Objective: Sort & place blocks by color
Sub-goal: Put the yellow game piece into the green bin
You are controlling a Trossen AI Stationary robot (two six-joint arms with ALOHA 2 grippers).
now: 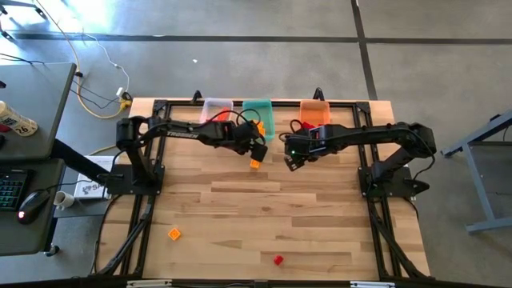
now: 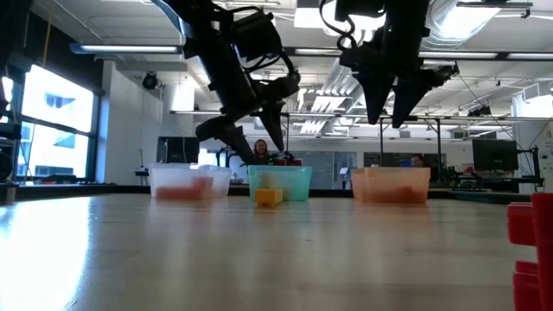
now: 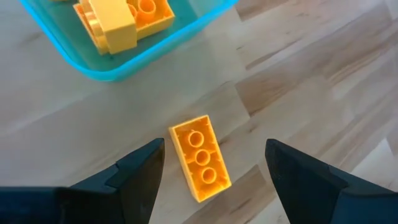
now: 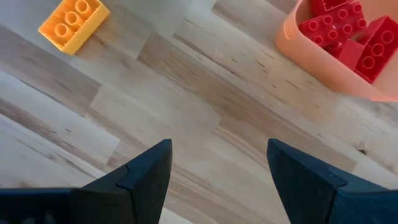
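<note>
Both arms reached toward the table's far middle, the left gripper and the right gripper hanging above the surface near each other, fingers spread apart and holding nothing.

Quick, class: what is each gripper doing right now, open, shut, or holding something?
Left gripper: open, empty, above a yellow-orange block beside the teal bin.
Right gripper: open, empty, over bare table.

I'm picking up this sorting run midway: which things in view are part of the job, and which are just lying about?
Job:
- yellow-orange block on the table under the left gripper, fingers open
- orange block and red block at the near edge
- clear bin, teal bin, orange bin
- right gripper, open, empty

Lying about:
- keyboard, mouse
- yellow cable
</note>
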